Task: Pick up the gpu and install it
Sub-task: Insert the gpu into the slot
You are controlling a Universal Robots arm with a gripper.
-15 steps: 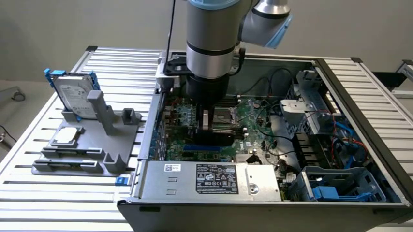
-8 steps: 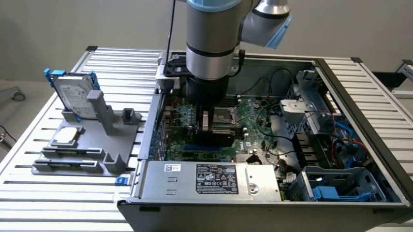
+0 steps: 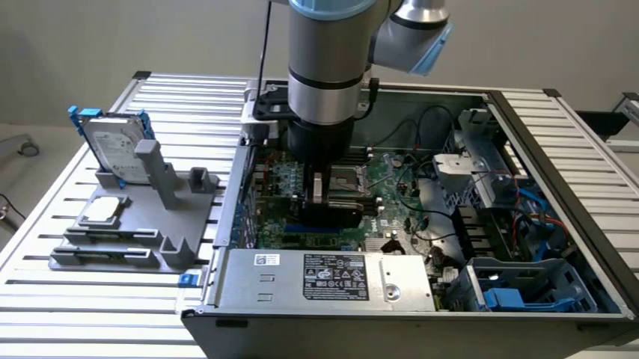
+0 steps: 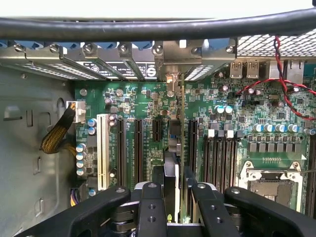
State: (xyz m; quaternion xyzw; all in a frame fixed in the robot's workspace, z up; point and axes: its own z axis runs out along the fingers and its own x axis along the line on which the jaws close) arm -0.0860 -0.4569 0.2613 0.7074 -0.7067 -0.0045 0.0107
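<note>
My gripper [image 3: 324, 193] reaches down into the open computer case [image 3: 559, 149], low over the green motherboard [image 3: 390, 176]. Its black fingers [image 4: 151, 210] are shut on the gpu [image 4: 171, 170], one on each face. The card stands upright and shows edge-on in the wrist view, running from between the fingers to its silver end bracket [image 4: 170, 61] at the case's rear slot openings. It lines up with the black expansion slots [image 4: 138, 148] on the board. In the exterior view the gpu [image 3: 328, 213] is a dark shape under the wrist. Its lower edge is hidden.
A silver hard drive with blue rails [image 3: 112, 146] stands in a grey holder [image 3: 130, 224] on the slatted table, at the exterior view's left. Inside the case are the power supply [image 3: 319, 278], CPU socket [image 4: 269, 182], memory slots [image 4: 222, 158], a white slot [image 4: 102, 150] and red cables [image 4: 291, 94].
</note>
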